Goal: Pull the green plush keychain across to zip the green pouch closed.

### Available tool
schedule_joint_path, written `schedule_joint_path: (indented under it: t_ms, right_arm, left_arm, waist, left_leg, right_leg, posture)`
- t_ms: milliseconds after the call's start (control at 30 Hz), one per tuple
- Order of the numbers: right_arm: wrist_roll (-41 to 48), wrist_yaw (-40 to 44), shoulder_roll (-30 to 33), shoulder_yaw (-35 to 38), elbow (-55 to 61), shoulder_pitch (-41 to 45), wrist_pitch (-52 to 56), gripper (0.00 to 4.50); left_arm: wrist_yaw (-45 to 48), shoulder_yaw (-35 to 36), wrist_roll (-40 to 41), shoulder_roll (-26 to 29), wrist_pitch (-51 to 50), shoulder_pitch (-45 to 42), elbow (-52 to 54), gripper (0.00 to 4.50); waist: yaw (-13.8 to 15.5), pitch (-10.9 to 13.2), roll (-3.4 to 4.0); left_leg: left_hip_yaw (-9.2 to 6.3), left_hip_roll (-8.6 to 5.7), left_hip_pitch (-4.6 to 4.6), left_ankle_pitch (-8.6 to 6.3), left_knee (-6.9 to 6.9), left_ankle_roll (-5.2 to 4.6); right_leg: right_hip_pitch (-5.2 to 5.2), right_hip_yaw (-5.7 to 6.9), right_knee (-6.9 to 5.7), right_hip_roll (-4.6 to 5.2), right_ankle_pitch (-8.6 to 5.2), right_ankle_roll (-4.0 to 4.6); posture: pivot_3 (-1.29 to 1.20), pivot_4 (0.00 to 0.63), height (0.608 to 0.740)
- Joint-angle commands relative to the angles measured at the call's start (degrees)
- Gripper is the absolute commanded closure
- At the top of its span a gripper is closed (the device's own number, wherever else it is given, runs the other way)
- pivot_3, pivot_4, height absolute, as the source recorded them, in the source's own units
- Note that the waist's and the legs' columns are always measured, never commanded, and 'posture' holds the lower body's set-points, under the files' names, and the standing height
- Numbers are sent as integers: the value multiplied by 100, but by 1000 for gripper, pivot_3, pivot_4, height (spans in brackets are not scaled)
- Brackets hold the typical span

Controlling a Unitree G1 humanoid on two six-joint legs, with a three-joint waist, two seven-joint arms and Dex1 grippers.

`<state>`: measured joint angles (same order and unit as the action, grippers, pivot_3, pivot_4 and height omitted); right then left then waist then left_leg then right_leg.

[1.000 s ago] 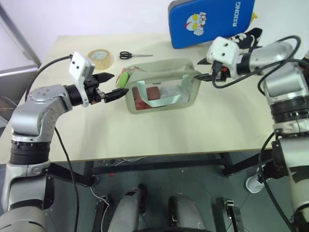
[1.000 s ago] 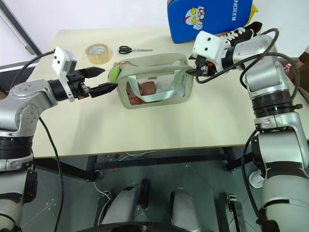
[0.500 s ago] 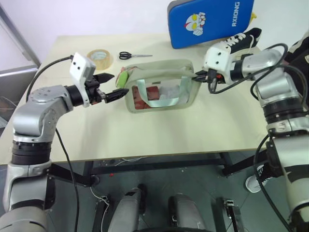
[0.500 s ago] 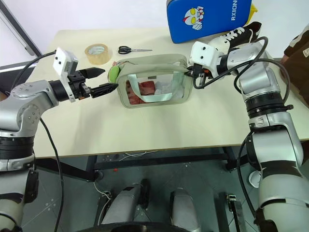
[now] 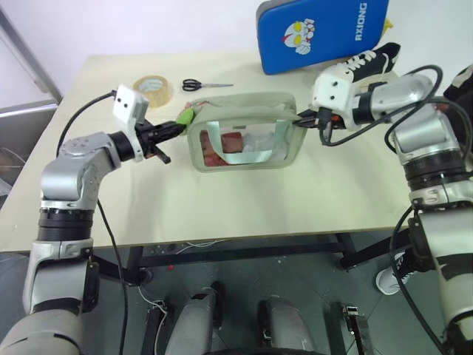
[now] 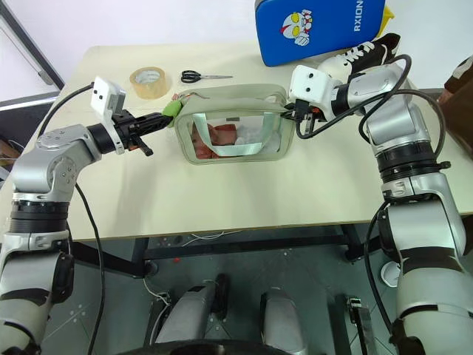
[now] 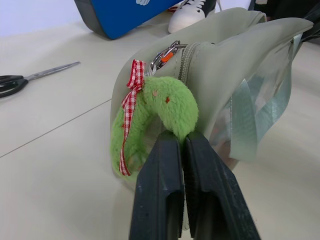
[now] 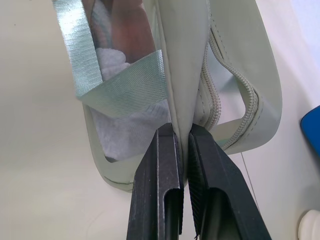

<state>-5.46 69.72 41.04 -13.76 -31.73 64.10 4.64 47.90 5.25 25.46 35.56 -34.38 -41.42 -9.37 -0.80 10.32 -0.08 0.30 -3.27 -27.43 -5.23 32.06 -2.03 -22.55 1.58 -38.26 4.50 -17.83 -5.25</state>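
Note:
The green pouch stands upright mid-table, its clear window showing red and white contents. Its zipper gapes open along the top. The green plush keychain, fuzzy with a red checked ribbon, hangs from the zipper pull at the pouch's left end. My left gripper is shut on the plush's lower end, reaching in level from the left. My right gripper is shut on the pouch's right end wall, pinching the fabric edge. Both grippers sit at opposite ends of the pouch.
A blue cartoon-printed case leans at the back, with a black-and-white sneaker beside it. Black-handled scissors and a tape roll lie behind the left gripper. The table's front edge is near.
My left gripper moved in toward the pouch's left end and went from open to shut on the plush. The right gripper closed on the pouch's right end and stays there.

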Motion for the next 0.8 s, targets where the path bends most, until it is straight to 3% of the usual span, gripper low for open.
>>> schedule_joint_path:
  t_ms: [33,300,533,700,800]
  right_arm:
    - [43,-29,50,145,196,50,-18,4500]
    - [71,-54,78,171,330,1,22,4500]
    - [78,-130,-13,156,424,-21,74,4500]
    - [83,-132,-23,155,510,-63,134,4500]
    - [72,-122,3,155,506,-83,130,4500]
  left_arm:
    - [62,81,28,3,113,-215,69,4479]
    - [-111,469,455,-113,-133,-1046,133,4479]
    - [-102,-677,-574,-646,764,-1333,-38,4479]
    - [136,-1293,-1366,-622,1625,-1361,-429,4479]
    - [271,-1170,-1375,-493,1690,-1441,-466,3446]
  waist:
    - [0,0,0]
    - [9,3,-5]
    - [19,2,-4]
    - [-3,2,-4]
    - [-4,2,-4]
  left_leg:
    - [0,0,0,0,0,0]
    - [0,0,-3,0,6,0]
    - [0,-2,1,3,8,2]
    - [2,-1,-3,3,5,1]
    - [2,2,-2,3,4,1]
  right_leg:
    - [1,0,0,0,0,0]
    - [2,4,-1,0,0,0]
    - [21,5,-4,-3,1,-3]
    - [13,2,-5,-6,2,-3]
    - [12,3,-8,-7,1,-3]
  posture:
    - [0,150,740]
    - [0,150,740]
    - [0,150,740]
    - [0,150,740]
    - [0,150,740]
